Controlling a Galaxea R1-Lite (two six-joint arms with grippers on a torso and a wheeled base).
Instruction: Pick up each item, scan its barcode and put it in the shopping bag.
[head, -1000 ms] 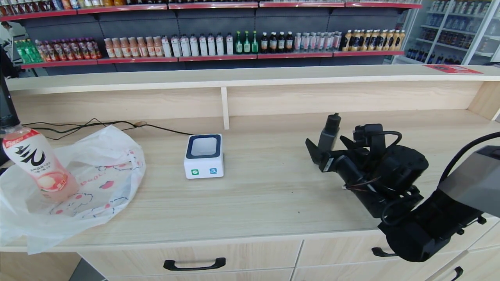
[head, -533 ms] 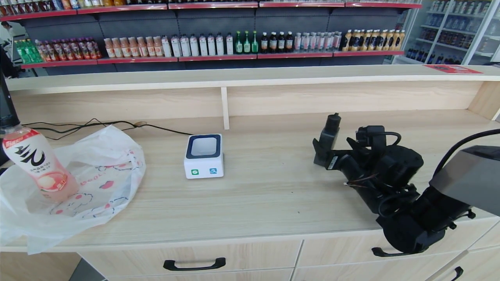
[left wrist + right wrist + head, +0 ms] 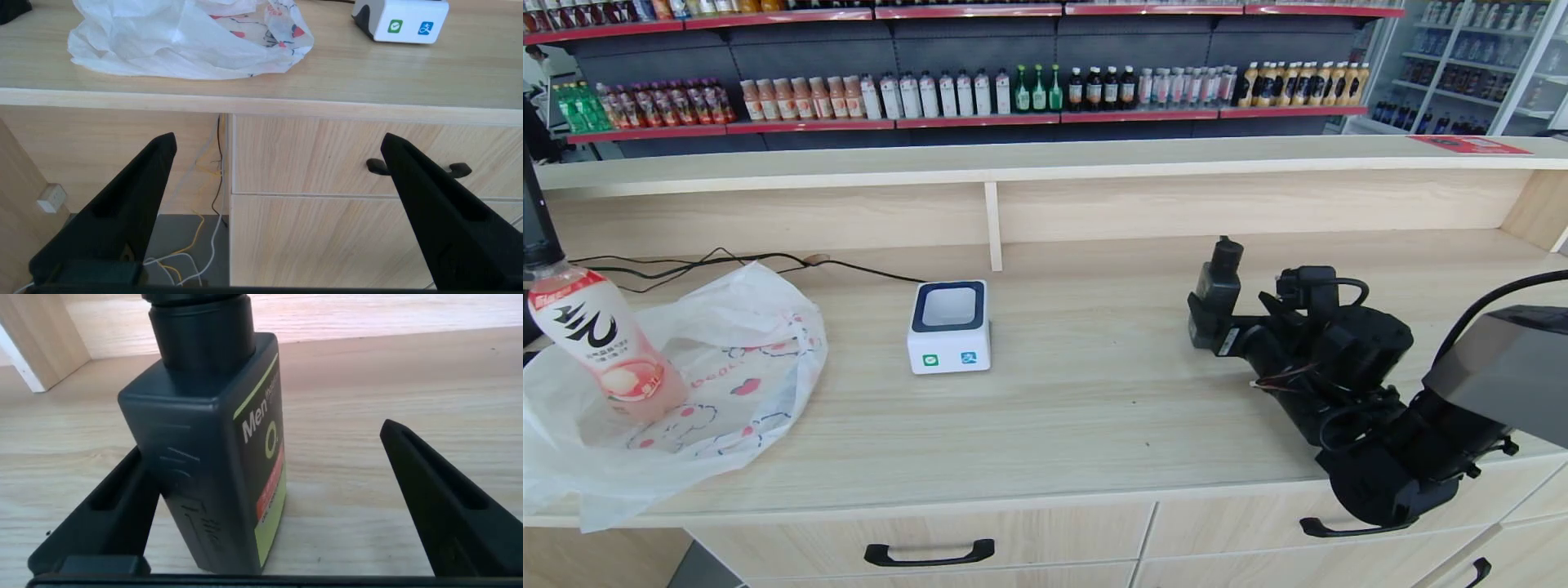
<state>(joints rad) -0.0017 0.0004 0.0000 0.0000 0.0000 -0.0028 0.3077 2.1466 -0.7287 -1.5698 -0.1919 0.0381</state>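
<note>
Dark bottle (image 3: 1215, 287) (green-red label (image 3: 274, 469)) upright between spread right claw (image 3: 261, 445), left claw (image 3: 278, 139) spread too

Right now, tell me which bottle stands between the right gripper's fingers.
The dark grey bottle, upright inside the right gripper; the pink bottle leans in the shopping bag.

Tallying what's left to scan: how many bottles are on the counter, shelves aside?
2. A pink drink bottle leans in the shopping bag at left; a dark grey bottle stands at right, inside the open right gripper. The bag may hide more.
</note>
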